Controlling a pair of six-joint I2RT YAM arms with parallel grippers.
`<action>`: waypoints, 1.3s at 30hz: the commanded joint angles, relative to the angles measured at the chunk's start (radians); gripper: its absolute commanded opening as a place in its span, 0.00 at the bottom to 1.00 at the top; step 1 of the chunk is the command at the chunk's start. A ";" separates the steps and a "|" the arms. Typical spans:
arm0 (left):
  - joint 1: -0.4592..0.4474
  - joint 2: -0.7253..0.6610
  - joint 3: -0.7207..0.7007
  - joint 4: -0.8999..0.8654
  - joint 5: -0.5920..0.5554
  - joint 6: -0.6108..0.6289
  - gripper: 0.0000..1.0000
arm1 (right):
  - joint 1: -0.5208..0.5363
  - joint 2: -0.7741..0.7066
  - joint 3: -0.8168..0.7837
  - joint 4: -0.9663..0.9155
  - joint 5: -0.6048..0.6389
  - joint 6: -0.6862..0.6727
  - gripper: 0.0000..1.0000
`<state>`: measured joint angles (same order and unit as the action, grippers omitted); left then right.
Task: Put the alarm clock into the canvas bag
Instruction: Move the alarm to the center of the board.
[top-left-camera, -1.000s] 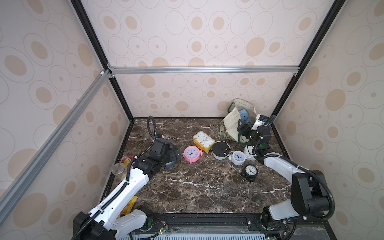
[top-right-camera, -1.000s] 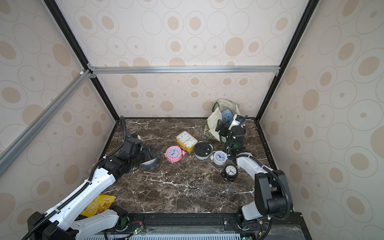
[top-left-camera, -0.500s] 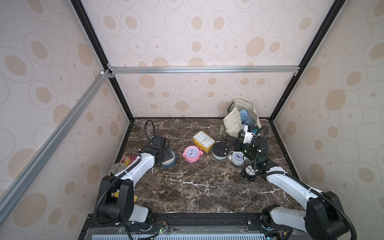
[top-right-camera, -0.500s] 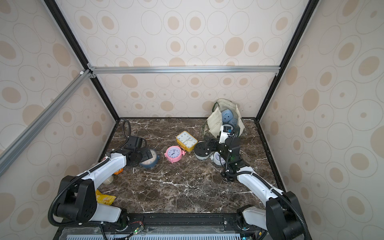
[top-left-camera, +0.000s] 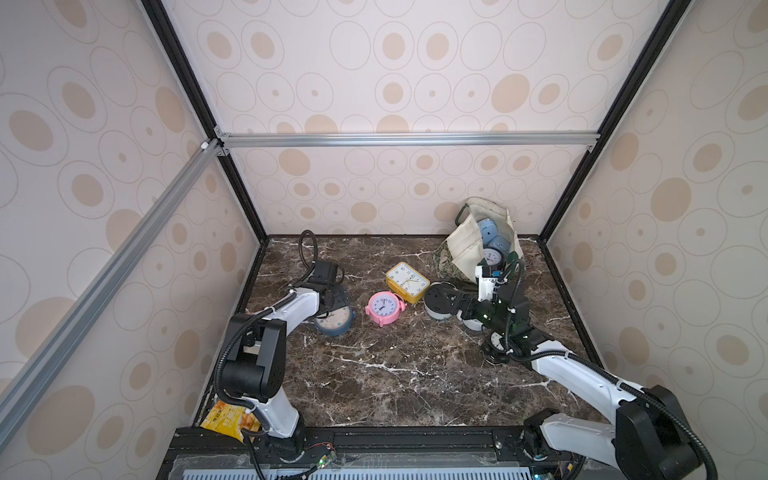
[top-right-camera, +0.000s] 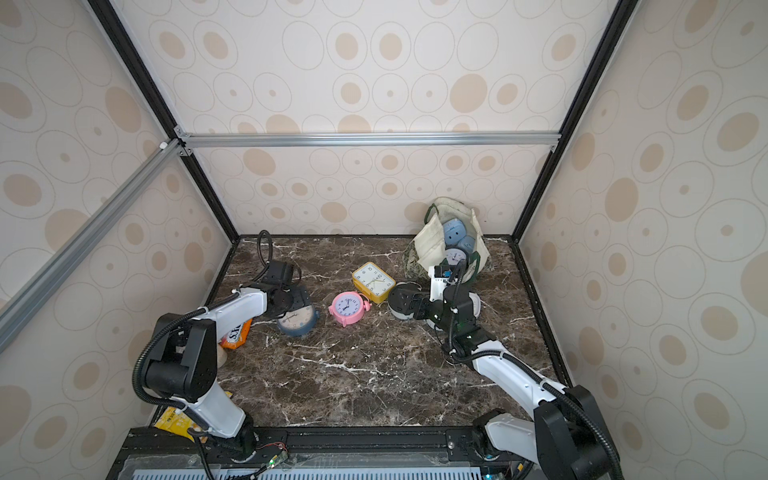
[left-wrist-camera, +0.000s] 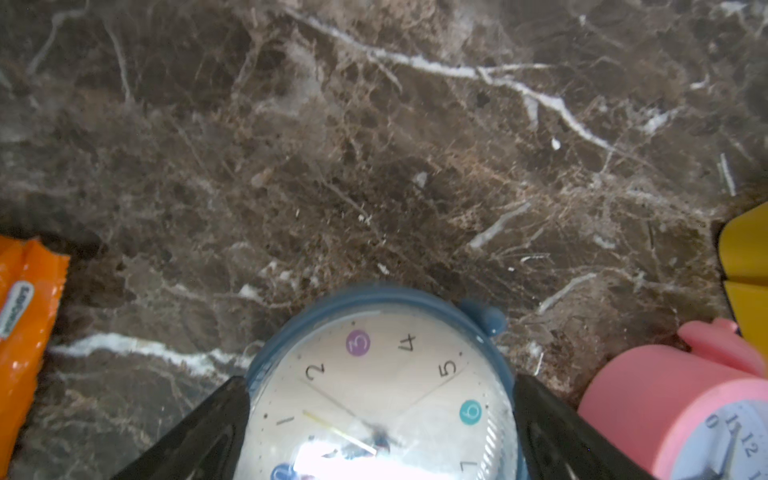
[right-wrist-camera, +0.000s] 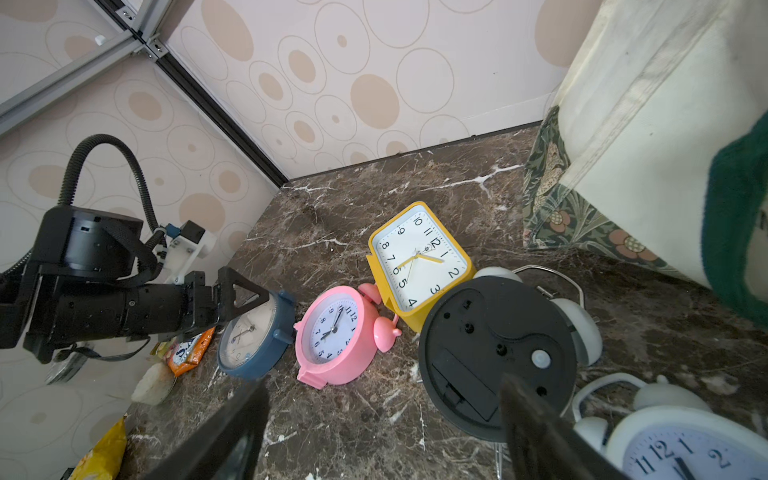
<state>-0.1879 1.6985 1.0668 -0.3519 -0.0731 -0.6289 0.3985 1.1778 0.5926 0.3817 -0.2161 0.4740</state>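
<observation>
The canvas bag (top-left-camera: 465, 245) (top-right-camera: 428, 245) (right-wrist-camera: 648, 124) stands open at the back right with light blue clocks (top-left-camera: 488, 232) inside. A dark blue alarm clock (top-left-camera: 334, 322) (left-wrist-camera: 374, 395) (right-wrist-camera: 249, 336) lies face up at the left. My left gripper (top-left-camera: 332, 299) (left-wrist-camera: 380, 380) is open, with one finger on each side of its rim. My right gripper (top-left-camera: 461, 309) (right-wrist-camera: 382, 386) hovers low and open with nothing between its fingers. It sits just short of a round clock (top-left-camera: 440, 299) (right-wrist-camera: 494, 353) that shows its black back.
A pink twin-bell clock (top-left-camera: 384, 307) (right-wrist-camera: 336, 332) and a yellow rectangular clock (top-left-camera: 407, 280) (right-wrist-camera: 419, 257) lie mid-table. A white clock (right-wrist-camera: 685, 449) and a small black clock (top-left-camera: 496, 343) sit by the right arm. Snack packets, orange (top-right-camera: 235, 332) and yellow (top-left-camera: 226, 422), lie along the left wall.
My right gripper has come away from the bag's mouth, down and left toward the black-backed clock. The left arm's elbow has folded back while its gripper stayed at the blue clock.
</observation>
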 joint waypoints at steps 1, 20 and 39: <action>0.003 0.044 0.042 0.004 0.052 0.056 0.98 | 0.003 -0.003 -0.008 0.010 -0.034 0.015 0.88; -0.072 0.233 0.314 -0.060 0.052 0.149 0.98 | 0.005 0.011 -0.005 0.026 -0.077 0.053 0.90; -0.221 0.125 0.075 0.020 0.127 0.037 0.98 | 0.004 -0.203 -0.023 -0.145 -0.001 0.015 1.00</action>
<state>-0.3923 1.8839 1.2079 -0.3222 0.0334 -0.5396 0.3992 0.9977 0.5888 0.2626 -0.2287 0.5064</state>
